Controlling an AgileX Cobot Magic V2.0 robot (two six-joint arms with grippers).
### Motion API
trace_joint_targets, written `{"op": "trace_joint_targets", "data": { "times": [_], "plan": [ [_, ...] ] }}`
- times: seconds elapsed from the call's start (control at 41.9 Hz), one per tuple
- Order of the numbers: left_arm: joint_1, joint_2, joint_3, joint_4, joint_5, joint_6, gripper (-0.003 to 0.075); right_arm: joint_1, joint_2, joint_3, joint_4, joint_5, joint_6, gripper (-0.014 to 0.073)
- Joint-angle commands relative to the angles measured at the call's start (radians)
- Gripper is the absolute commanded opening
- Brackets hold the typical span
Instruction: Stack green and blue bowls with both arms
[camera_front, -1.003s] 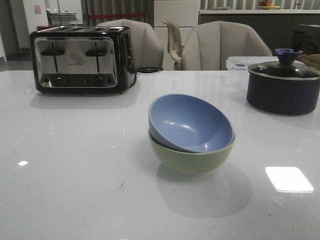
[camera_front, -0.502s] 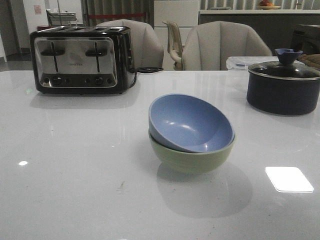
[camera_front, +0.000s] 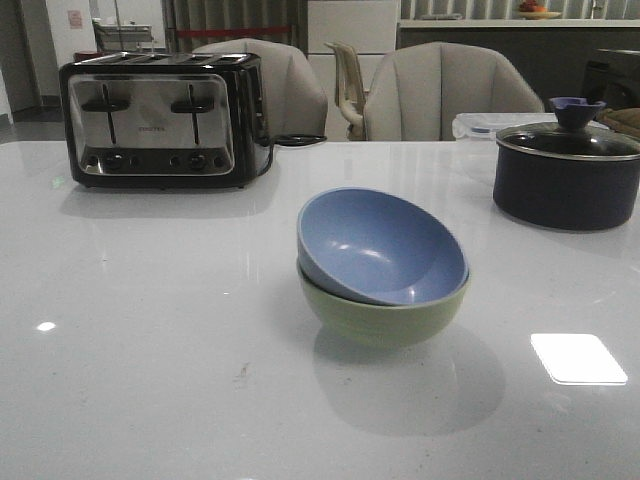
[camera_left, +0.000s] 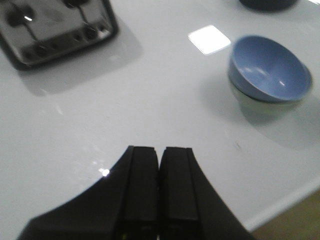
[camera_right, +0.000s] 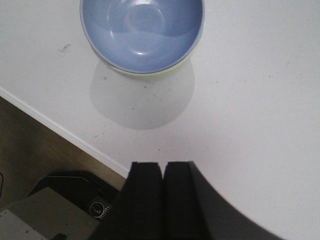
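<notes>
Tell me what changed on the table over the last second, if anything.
Nothing visibly changed. The blue bowl sits tilted inside the green bowl as before, with the toaster and lidded pot in the same spots. No arm enters the front view; the left gripper and right gripper are shut and empty now.
</notes>
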Motion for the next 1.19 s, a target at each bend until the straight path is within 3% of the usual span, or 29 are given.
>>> {"op": "trace_joint_targets", "data": {
  "times": [0.0, 0.263, 0.525, 1.17],
  "plan": [
    [0.092, -0.091, 0.088, 0.010, -0.241, 0.003, 0.0101, 0.001, -0.009, -0.026, 0.002, -0.045, -0.010, 0.0034],
    [0.287, -0.350, 0.415, -0.008, -0.519, 0.003, 0.0101, 0.001, -0.009, -0.026, 0.002, -0.045, -0.010, 0.0034],
    [0.350, -0.470, 0.573, -0.068, -0.645, -0.001, 0.0100, 0.001, -0.009, -0.026, 0.002, -0.045, -0.010, 0.0034],
    [0.366, -0.475, 0.584, -0.095, -0.686, -0.004, 0.0100, 0.001, -0.009, -0.026, 0.002, -0.041, -0.010, 0.0034]
  ]
}}
